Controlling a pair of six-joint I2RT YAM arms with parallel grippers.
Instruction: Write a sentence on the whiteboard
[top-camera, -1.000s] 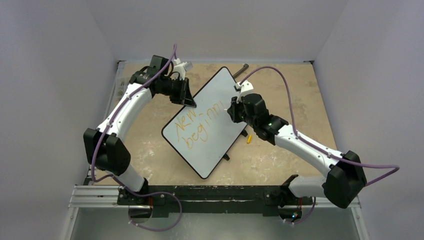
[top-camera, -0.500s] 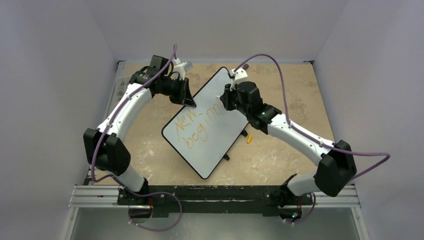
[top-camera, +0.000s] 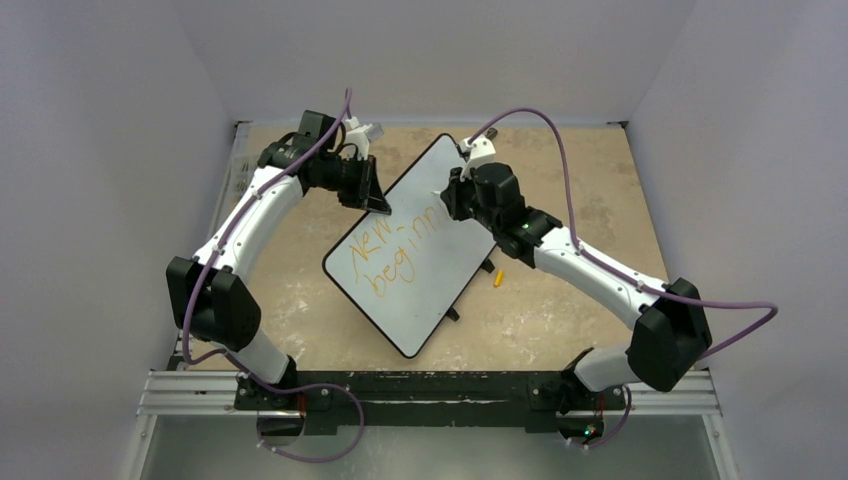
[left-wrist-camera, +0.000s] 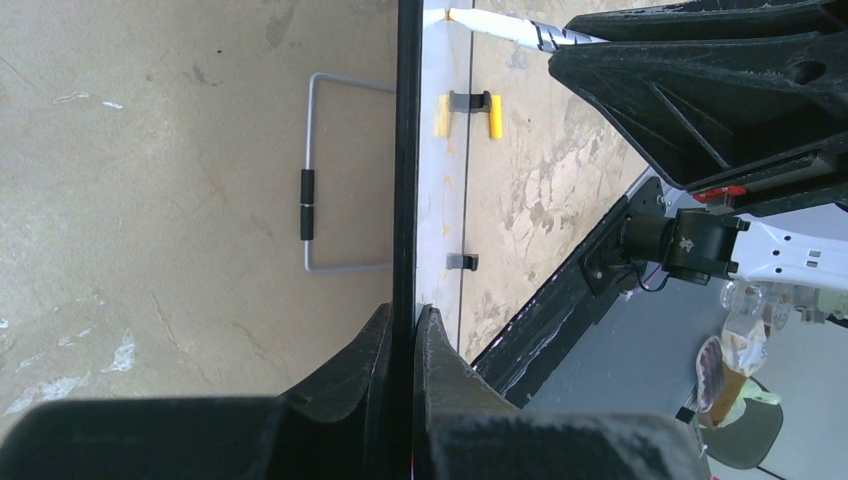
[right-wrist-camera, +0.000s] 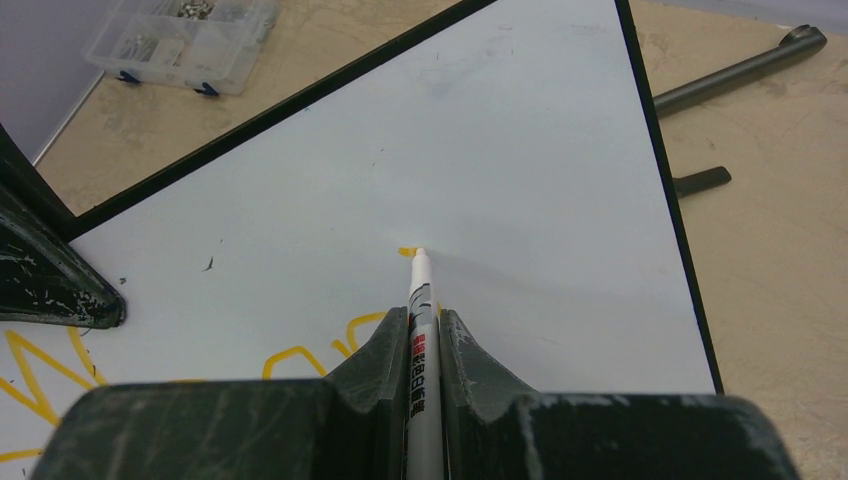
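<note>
"Gripping anything on the left?"
"Yes, my left gripper (left-wrist-camera: 412, 312) is clamping tight on the black rim of the whiteboard (top-camera: 432, 290), which is sitting askew on the table (top-camera: 300, 300)."
"And rightward?"
"The orange sentence (top-camera: 385, 255) is reading 'New beginn'; my right gripper (right-wrist-camera: 421, 315) is pinching a white marker (right-wrist-camera: 419, 272), tip touching the board at a small orange mark."
</note>
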